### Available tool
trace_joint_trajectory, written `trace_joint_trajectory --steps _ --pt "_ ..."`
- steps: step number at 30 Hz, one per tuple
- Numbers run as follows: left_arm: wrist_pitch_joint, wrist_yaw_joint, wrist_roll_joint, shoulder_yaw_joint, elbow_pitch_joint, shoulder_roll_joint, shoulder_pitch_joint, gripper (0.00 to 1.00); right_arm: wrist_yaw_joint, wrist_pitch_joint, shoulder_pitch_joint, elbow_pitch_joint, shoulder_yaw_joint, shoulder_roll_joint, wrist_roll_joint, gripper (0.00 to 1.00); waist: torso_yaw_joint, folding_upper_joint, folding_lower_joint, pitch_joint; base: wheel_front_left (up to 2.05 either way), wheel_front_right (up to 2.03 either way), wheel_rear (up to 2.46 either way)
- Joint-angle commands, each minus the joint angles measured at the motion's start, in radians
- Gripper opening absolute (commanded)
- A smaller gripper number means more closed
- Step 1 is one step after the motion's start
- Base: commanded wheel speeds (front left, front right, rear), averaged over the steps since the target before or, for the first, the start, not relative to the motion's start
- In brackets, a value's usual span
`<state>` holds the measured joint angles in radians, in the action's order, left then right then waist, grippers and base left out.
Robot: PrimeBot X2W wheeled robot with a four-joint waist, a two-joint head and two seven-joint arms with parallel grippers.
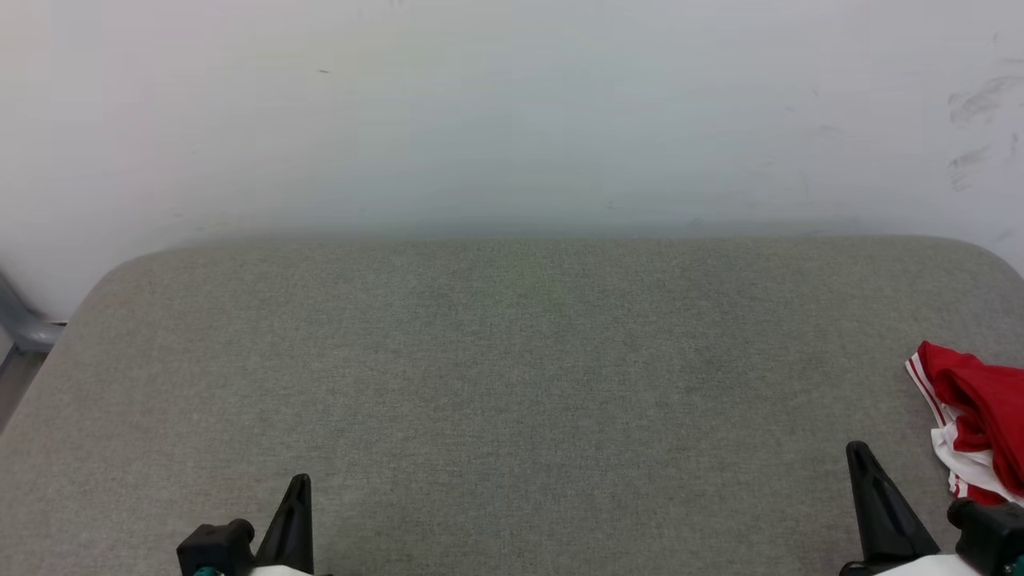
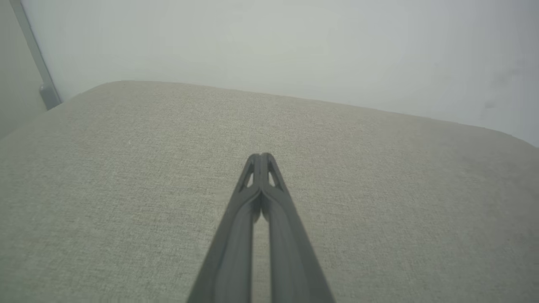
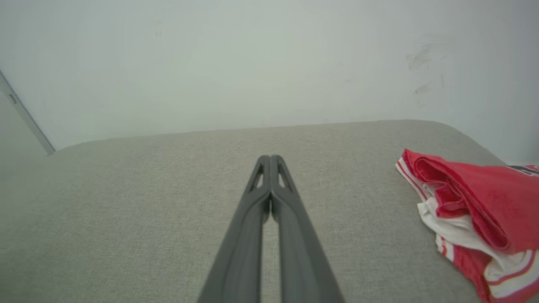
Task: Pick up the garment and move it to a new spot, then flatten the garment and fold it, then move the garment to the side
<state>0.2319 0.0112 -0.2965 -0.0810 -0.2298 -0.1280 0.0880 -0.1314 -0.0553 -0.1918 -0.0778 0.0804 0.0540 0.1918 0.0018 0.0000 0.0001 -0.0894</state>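
Crumpled red jersey-style garment [image 3: 471, 210] with white fabric and red-white striped trim is lying bunched at the right edge of the grey-beige woven padded surface [image 1: 512, 360], nothing touching it. Right gripper [image 3: 269, 159] is pointing across the surface near the garment's left side, its two long dark fingers pressing together at the tips, holding nothing. Left gripper [image 2: 261, 156] is sitting well apart over bare fabric, fingers likewise meeting, empty. Scuffed white wall [image 1: 512, 120] is standing behind.

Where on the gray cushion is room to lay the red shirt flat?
The middle and left of the gray cushion is bare, from the wall down to the left gripper and right gripper. The right edge is crowded, where the garment lies bunched.
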Motion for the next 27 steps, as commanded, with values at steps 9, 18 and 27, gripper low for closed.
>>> trace_joint_trajectory --steps 9,18,27 --pt "-0.044 -0.021 -0.188 0.031 0.013 0.007 -0.047 0.00 0.000 0.021 0.058 0.033 0.003 0.003 0.207 0.00 0.000 0.0000 0.0000 0.007 0.00 0.00 0.00" --pt "-0.081 -0.037 -0.334 0.051 0.012 0.016 -0.066 0.00 0.000 0.039 0.091 0.070 0.005 0.004 0.365 0.00 0.000 0.0000 0.0000 0.014 0.00 0.00 0.00" --pt "-0.116 -0.051 -0.464 0.070 0.009 0.024 -0.085 0.00 0.000 0.054 0.119 0.103 0.007 0.004 0.507 0.00 0.000 0.0000 0.0000 0.021 0.00 0.00 0.00"
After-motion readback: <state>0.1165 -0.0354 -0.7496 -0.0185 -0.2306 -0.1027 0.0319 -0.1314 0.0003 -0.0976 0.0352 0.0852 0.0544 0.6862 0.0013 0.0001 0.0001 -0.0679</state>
